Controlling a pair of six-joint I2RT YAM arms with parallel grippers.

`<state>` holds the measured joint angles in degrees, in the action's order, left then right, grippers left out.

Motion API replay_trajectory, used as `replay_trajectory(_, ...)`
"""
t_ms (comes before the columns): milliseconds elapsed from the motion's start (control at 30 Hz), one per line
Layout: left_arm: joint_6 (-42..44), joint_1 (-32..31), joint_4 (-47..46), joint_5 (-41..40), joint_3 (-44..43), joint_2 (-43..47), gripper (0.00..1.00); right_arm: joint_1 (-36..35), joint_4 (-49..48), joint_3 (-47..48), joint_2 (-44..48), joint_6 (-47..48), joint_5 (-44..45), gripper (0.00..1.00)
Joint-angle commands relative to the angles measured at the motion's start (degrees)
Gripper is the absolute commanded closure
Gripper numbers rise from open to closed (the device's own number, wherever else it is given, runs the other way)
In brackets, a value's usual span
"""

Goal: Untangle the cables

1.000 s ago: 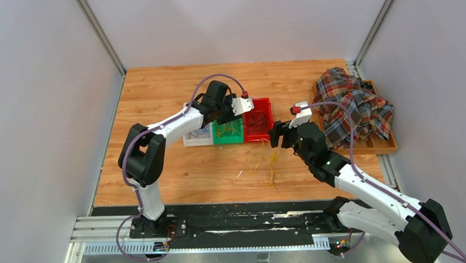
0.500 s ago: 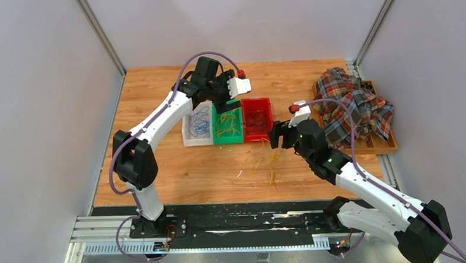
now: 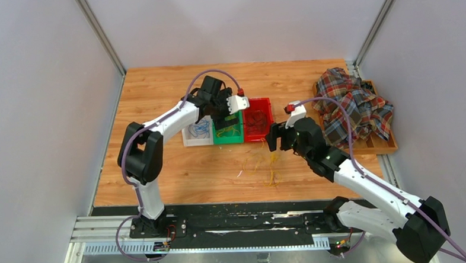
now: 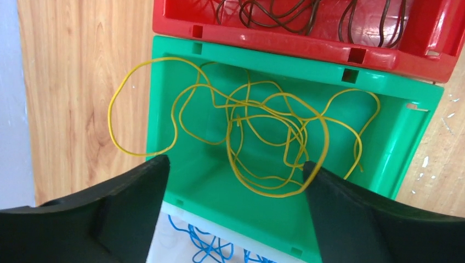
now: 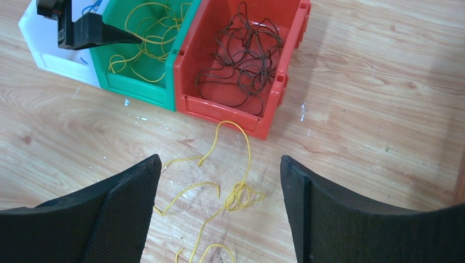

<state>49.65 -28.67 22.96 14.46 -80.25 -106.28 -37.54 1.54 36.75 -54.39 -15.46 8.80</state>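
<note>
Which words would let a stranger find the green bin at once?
On the wooden table three bins stand in a row. The green bin is the middle one, between the white bin and the red bin, and alone holds yellow cables.

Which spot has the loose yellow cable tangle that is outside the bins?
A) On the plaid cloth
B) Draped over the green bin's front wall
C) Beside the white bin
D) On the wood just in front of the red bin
D: the right wrist view shows the yellow tangle lying on the bare table, right in front of the red bin.
</note>
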Motion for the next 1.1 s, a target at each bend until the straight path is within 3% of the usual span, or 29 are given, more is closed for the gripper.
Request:
replay_trajectory(0, 2.3, 0.7, 1.8, 2.5, -2.7, 2.6, 0.02, 0.9, 0.2, 4.3, -1.7, -0.5, -2.8, 0.20)
replay_trajectory(167, 7.7, 2.5, 12.3, 8.0, -6.9, 3.7, 0.02, 1.7, -4.1, 6.9, -6.5, -3.5, -8.0, 0.19)
replay_trajectory(333, 9.6, 3.9, 15.7, 10.5, -7.0, 4.3, 0.02, 2.0, -13.4, 10.2, -14.9, -7.0, -17.1, 0.23)
replay_trajectory(600, 7.0, 4.4, 11.6, 12.0, -4.5, 4.7, 0.02, 2.4, -30.8, 12.9, -30.6, -17.6, -30.2, 0.46)
replay_trajectory(800, 5.3, 4.4, 10.2, 13.4, -5.0, 4.3, 0.02, 2.8, -36.0, 16.4, -39.1, -22.8, -32.9, 0.56)
replay_trajectory(1067, 5.5, 5.3, 12.1, 14.8, -4.9, 5.6, 0.02, 3.9, -36.8, 22.4, -48.4, -24.9, -29.4, 0.71)
